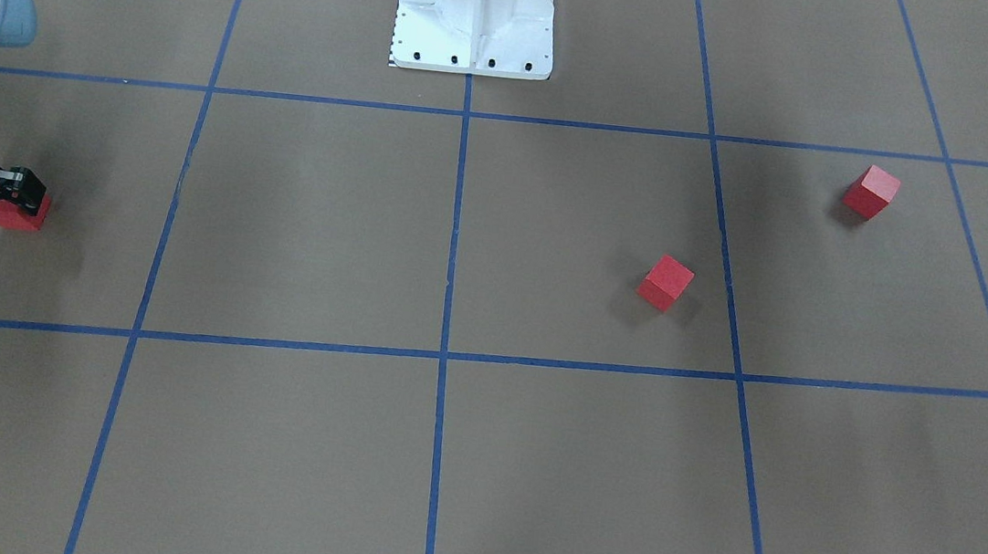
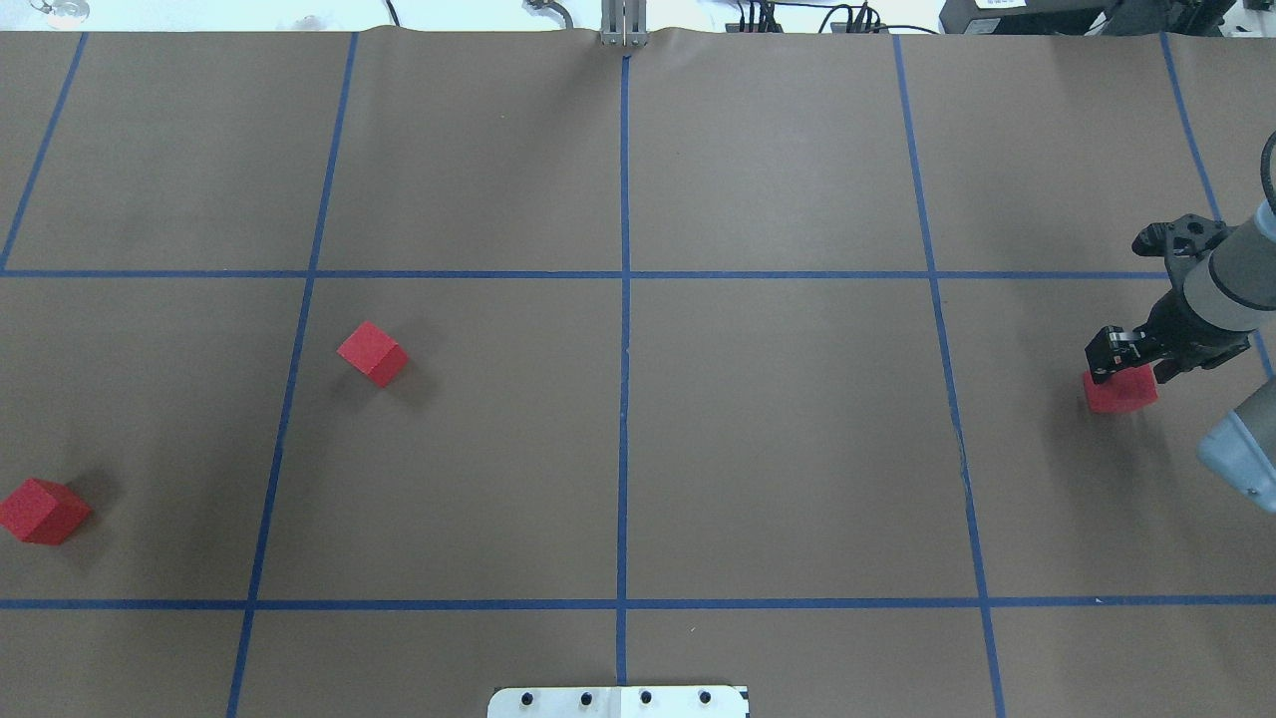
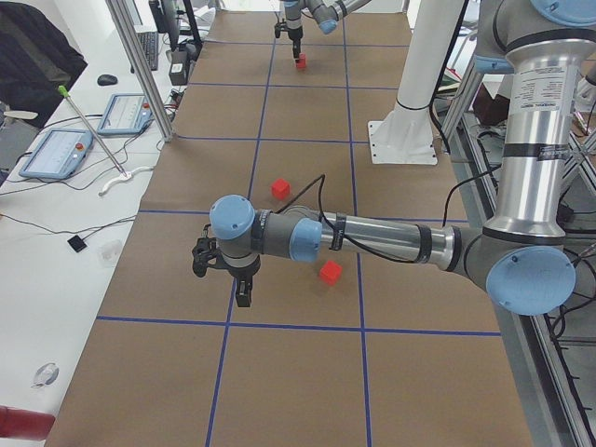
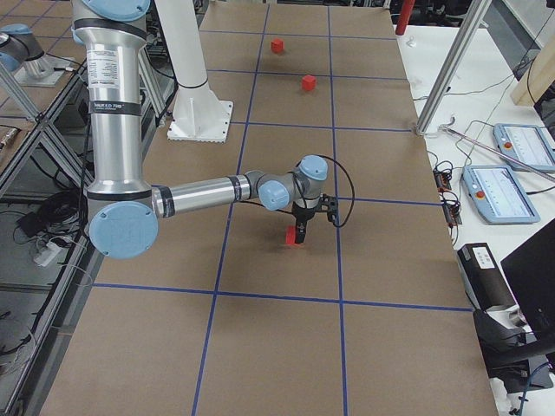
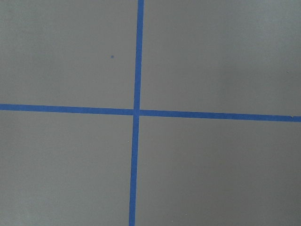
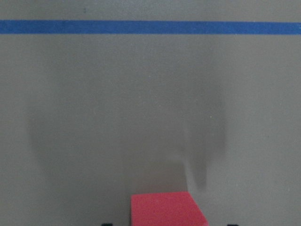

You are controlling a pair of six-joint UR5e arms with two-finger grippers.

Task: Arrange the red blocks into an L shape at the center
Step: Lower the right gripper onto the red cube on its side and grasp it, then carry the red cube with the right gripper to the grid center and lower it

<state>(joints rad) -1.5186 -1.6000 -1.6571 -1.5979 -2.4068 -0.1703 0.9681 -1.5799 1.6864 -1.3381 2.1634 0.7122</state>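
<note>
Cubes, three, red, equal-sided, so no long axis to note. First red block (image 2: 1119, 391) lies on the brown paper (image 2: 778, 449) at the table's right end, its faces roughly square to the blue tape lines (image 2: 624, 399). Right gripper (image 2: 1124, 367) stands over it pointing down, jaws spread wider than the block, one on either side, not pinching. Second red block (image 2: 373, 353), left of centre, and third red block (image 2: 43, 511), at the left edge, sit corner-on to the grid, well apart. Left gripper (image 3: 242, 296) hovers over a tape crossing at the left end; cannot tell its opening.
</note>
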